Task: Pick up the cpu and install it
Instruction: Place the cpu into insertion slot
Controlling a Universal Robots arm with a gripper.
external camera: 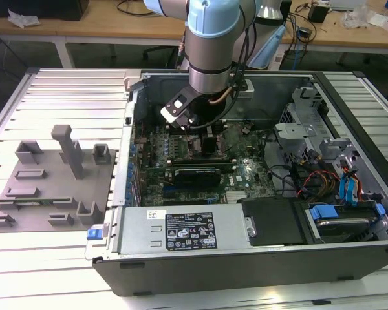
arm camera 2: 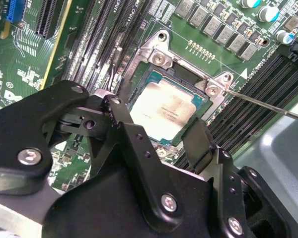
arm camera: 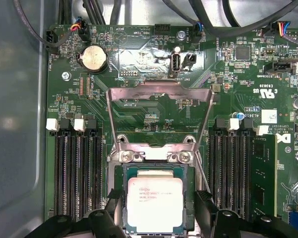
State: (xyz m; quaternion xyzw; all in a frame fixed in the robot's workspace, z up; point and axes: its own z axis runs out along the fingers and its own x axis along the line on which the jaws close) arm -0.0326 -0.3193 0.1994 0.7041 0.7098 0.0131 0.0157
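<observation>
The cpu (arm camera: 155, 205), a flat square chip with a silvery lid, lies flat in the socket frame (arm camera: 116, 174) on the green motherboard (arm camera: 154, 114). In the second wrist view the cpu (arm camera 2: 166, 110) sits level inside the same frame. My gripper (arm camera: 159, 213) is open and low over the board. Its black fingers (arm camera: 204, 208) stand on opposite sides of the chip, with a small gap at each edge. In the second wrist view the gripper (arm camera 2: 159, 119) straddles the chip the same way. In the exterior view the arm's wrist (external camera: 210, 58) reaches down into the open computer case (external camera: 246, 258).
The socket's metal load plate (arm camera: 159, 94) is swung open, and its thin lever (arm camera 2: 268, 106) sticks out sideways. Memory slots (arm camera: 77, 168) flank the socket. A grey fixture with upright blocks (external camera: 52, 181) lies at the exterior view's left. Power supply (external camera: 181, 229) and drive bays (external camera: 330, 213) fill the case's near side.
</observation>
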